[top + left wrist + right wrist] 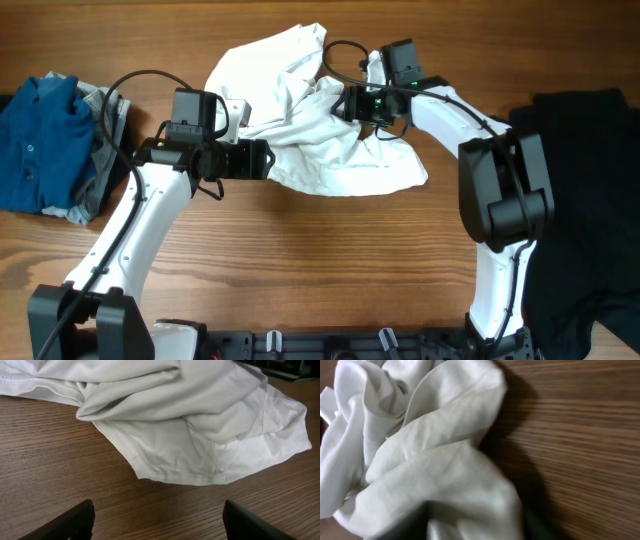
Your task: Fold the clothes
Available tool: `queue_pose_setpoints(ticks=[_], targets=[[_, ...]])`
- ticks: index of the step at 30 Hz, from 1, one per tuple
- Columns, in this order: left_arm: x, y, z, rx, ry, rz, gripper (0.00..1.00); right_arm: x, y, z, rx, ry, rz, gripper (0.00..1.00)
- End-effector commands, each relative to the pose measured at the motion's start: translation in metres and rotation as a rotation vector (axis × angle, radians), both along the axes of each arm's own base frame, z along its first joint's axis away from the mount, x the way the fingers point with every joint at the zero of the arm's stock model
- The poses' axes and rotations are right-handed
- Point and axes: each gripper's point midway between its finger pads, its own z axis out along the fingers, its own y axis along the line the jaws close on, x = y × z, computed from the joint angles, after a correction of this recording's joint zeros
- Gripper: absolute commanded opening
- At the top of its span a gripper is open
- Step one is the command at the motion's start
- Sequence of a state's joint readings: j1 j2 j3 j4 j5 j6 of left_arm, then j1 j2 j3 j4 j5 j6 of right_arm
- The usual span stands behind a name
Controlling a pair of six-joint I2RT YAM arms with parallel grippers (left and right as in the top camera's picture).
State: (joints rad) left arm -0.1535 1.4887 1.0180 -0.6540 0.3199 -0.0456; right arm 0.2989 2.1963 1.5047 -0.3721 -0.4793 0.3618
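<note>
while the left gripper (157,510) gapes empty and the right gripper (355,104) is too buried to judge, tugging the bunched shirt (340,160) may deepen its creases

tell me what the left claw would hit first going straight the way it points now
The white shirt: its rumpled hem lies straight ahead of the open left claw, with only bare table between. Height is unclear, so it might skim over the cloth.
</note>
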Motion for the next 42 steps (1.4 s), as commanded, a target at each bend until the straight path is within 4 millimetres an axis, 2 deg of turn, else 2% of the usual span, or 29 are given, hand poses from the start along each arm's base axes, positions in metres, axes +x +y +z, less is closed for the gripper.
queue_pose_setpoints(ticks=[1,3,6,8,9,10,11,12,13,15,16,17,18,20,21,23,25,27,29,32,36,38,39,40,41,42], targets=[[-0.002,-0.001,-0.002,0.003,0.004,-0.012,0.82,-0.007,0.012,0.006,0.011,-0.032,0.072,0.15],[-0.002,-0.001,-0.002,0.004,0.003,-0.013,0.83,0.006,0.0,0.039,0.029,-0.1,0.042,0.05],[-0.002,-0.001,-0.002,0.003,0.002,-0.013,0.83,0.017,-0.018,0.102,0.056,-0.223,0.006,0.04],[-0.001,-0.001,-0.002,0.004,0.002,-0.012,0.77,0.021,-0.041,0.154,0.054,-0.32,-0.06,0.04],[-0.001,-0.001,-0.002,0.004,0.002,-0.013,0.76,0.022,-0.059,0.172,0.028,-0.345,-0.128,0.04],[-0.002,-0.001,-0.002,0.003,0.002,-0.013,0.77,0.022,-0.088,0.188,-0.024,-0.353,-0.24,0.04],[-0.002,-0.001,-0.003,0.004,0.004,-0.013,0.77,0.017,-0.132,0.203,-0.102,-0.345,-0.41,0.04],[-0.002,-0.001,-0.004,0.004,0.007,-0.013,0.78,0.01,-0.167,0.21,-0.166,-0.328,-0.533,0.04],[-0.002,-0.001,-0.005,0.001,0.014,-0.014,0.8,-0.003,-0.208,0.208,-0.234,-0.27,-0.684,0.04],[-0.004,-0.005,-0.011,-0.003,0.033,-0.026,0.81,-0.037,-0.269,0.186,-0.359,-0.115,-0.877,0.04],[-0.005,-0.01,-0.014,-0.004,0.043,-0.041,0.82,-0.063,-0.298,0.169,-0.407,0.011,-0.98,0.16],[-0.009,-0.018,-0.019,-0.001,0.057,-0.066,0.84,-0.08,-0.312,0.158,-0.403,0.104,-1.018,0.5],[-0.011,-0.026,-0.022,0.001,0.063,-0.088,0.84,-0.085,-0.312,0.154,-0.358,0.145,-0.991,0.67],[-0.015,-0.042,-0.031,0.006,0.076,-0.136,0.85,-0.075,-0.288,0.158,-0.261,0.094,-0.758,0.68],[-0.018,-0.049,-0.037,0.01,0.091,-0.158,0.85,-0.063,-0.25,0.169,-0.162,-0.016,-0.484,0.68],[-0.022,-0.053,-0.046,0.018,0.119,-0.174,0.84,-0.058,-0.201,0.185,-0.069,-0.144,-0.205,0.68],[-0.024,-0.053,-0.052,0.022,0.139,-0.175,0.84,-0.048,-0.169,0.176,-0.125,-0.177,-0.144,0.69],[-0.025,-0.053,-0.052,0.023,0.146,-0.175,0.86,-0.028,-0.146,0.149,-0.219,-0.177,-0.163,0.69],[-0.028,-0.052,-0.053,0.025,0.159,-0.175,0.87,-0.002,-0.135,0.101,-0.299,-0.155,-0.199,0.68],[-0.033,-0.053,-0.054,0.016,0.178,-0.18,0.87,0.03,-0.12,0.042,-0.275,-0.16,-0.178,0.68],[-0.034,-0.053,-0.054,0.016,0.182,-0.18,0.87,0.062,-0.105,0.01,-0.209,-0.255,-0.14,0.67],[-0.035,-0.053,-0.054,0.017,0.187,-0.18,0.86,0.064,-0.096,-0.007,-0.158,-0.238,-0.133,0.65],[-0.035,-0.053,-0.054,0.017,0.187,-0.18,0.86,0.063,-0.092,-0.009,-0.135,-0.231,-0.12,0.62],[-0.035,-0.053,-0.054,0.017,0.186,-0.18,0.86,0.062,-0.089,-0.009,-0.122,-0.229,-0.109,0.57],[-0.034,-0.053,-0.054,0.017,0.186,-0.18,0.86,0.062,-0.085,-0.006,-0.101,-0.237,-0.097,0.4],[-0.034,-0.053,-0.054,0.017,0.186,-0.18,0.86,0.064,-0.081,-0.002,-0.08,-0.25,-0.085,0.31]])
